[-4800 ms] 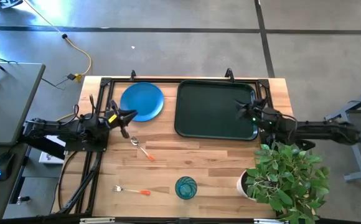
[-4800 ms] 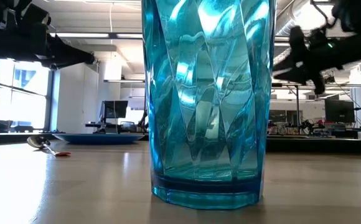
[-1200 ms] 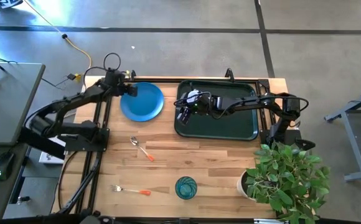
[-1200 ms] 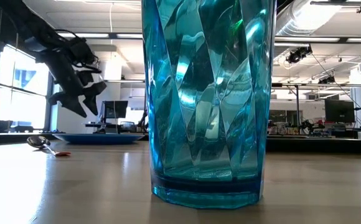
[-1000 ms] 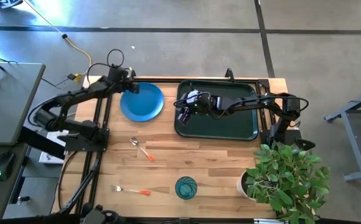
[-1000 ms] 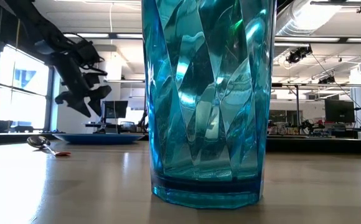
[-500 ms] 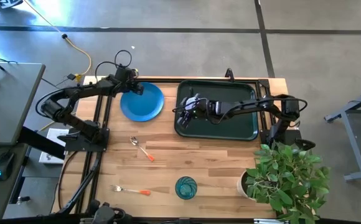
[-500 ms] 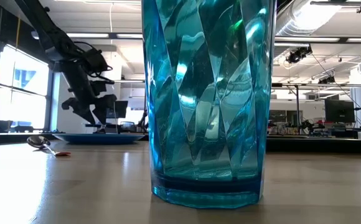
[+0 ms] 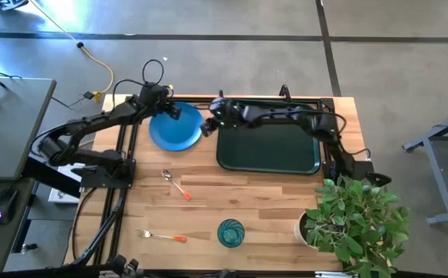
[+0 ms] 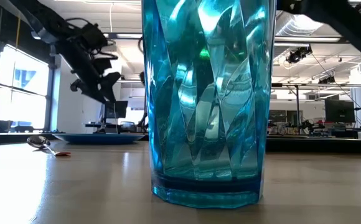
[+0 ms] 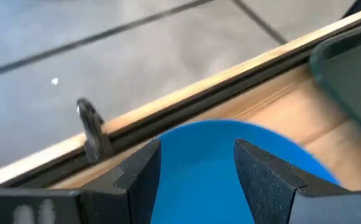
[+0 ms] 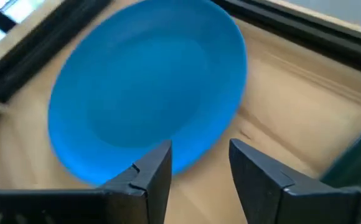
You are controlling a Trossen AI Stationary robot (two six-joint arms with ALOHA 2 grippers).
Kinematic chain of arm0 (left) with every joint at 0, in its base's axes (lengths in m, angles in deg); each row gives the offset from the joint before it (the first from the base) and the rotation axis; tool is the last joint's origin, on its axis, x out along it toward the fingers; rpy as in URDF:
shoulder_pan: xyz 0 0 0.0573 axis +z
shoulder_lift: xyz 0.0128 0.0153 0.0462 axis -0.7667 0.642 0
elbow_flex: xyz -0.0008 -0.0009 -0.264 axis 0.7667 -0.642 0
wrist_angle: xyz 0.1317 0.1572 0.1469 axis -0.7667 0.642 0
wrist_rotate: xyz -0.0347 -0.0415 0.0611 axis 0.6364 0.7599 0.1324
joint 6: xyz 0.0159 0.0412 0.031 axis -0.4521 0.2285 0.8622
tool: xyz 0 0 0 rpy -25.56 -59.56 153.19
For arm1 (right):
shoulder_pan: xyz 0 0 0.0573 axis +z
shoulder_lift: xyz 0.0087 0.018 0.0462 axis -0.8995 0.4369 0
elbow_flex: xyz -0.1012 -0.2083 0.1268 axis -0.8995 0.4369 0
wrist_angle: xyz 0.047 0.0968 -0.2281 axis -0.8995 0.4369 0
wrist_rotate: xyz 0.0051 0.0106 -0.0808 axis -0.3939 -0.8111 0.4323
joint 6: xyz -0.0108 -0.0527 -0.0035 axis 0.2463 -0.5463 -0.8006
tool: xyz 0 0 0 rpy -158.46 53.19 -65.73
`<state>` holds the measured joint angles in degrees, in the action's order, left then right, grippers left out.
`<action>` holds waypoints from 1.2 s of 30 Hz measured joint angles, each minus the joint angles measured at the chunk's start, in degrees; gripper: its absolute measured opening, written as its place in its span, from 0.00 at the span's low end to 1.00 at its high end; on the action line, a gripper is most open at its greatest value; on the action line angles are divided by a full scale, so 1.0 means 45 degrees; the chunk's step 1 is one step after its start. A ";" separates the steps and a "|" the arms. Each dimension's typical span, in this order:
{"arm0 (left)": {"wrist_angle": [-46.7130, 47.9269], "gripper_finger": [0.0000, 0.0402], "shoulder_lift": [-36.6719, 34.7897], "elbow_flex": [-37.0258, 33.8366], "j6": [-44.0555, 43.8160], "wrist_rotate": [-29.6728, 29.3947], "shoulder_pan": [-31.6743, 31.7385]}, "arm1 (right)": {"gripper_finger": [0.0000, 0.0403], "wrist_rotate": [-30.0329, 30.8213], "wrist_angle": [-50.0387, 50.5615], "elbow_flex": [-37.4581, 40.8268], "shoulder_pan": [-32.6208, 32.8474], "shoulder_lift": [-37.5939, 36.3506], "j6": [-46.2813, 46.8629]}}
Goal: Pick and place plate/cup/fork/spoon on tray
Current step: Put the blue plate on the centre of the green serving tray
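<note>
Nothing is on the tray [image 9: 266,150] yet; the high view shows its dark floor bare, in the upper middle-right of the frame. All four pieces remain on the table [image 9: 270,208], so the whole job is left to do.

The plate [image 9: 176,127] lies flat just left of the tray, in the upper middle of the high view. Both arms have gathered at it. The left tool [image 9: 171,112] hovers over the plate's upper-left edge; its wrist view shows the two fingers [image 11: 140,174] spread apart with blue plate between them, holding nothing. The right tool [image 9: 211,121] reaches across from the tray side to the plate's right edge; its wrist view likewise shows the fingers [image 12: 149,171] parted over the plate's near rim, empty.

The spoon [image 9: 174,184] lies left of centre, below the plate. The fork [image 9: 162,236] sits near the lower left edge of the table, and the cup [image 9: 230,232] stands upright at lower centre, filling the low view.

By my reading, the plate is the first item being taken, and the grasp on it has not closed. Cup, fork and spoon are untouched.
</note>
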<state>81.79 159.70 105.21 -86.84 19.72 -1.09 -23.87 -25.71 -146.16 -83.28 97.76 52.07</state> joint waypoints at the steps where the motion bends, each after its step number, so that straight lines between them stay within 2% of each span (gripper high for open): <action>1: 0.0088 0.48 -0.0274 -0.0011 0.0006 -0.0087 -0.0155 | 0.37 0.0030 0.0669 -0.0585 -0.0005 0.0341 0.0193; 5: -0.0045 0.48 -0.1276 -0.0014 0.0416 -0.0526 -0.0730 | 0.37 -0.0355 0.1716 -0.2767 0.0005 0.1801 0.1203; 10: 0.0027 0.48 -0.2232 -0.0010 0.0851 -0.2292 -0.1143 | 0.37 -0.0085 0.4103 -0.5765 -0.0147 0.3288 0.1412; 12: 0.0183 0.48 -0.2570 -0.0013 0.1268 -0.2517 -0.1160 | 0.37 0.0351 0.5363 -0.6793 -0.0363 0.3805 0.1432; 17: 0.0590 0.48 -0.3211 -0.0012 0.1549 -0.2933 -0.1144 | 0.37 0.0350 0.6175 -0.8568 -0.0744 0.4710 0.1904; 20: 0.0580 0.48 -0.3379 0.0005 0.1750 -0.3207 -0.1126 | 0.37 -0.0528 0.5970 -0.8426 -0.0819 0.4806 0.2037; 30: 0.1164 0.48 -0.3226 -0.0015 0.2077 -0.2788 -0.1064 | 0.37 -0.1846 0.6268 -0.8416 -0.1025 0.4684 0.2022; 33: 0.1490 0.48 -0.3229 -0.0015 0.2326 -0.2774 -0.1073 | 0.37 -0.2507 0.6264 -0.8563 -0.1107 0.4563 0.0986; 36: 0.1812 0.48 -0.3290 -0.0015 0.2338 -0.2860 -0.1053 | 0.37 -0.2471 0.5983 -0.8595 -0.0973 0.4313 -0.0514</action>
<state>89.95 144.90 105.14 -76.32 6.85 -5.83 -34.99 1.21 -184.84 -87.66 117.17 49.76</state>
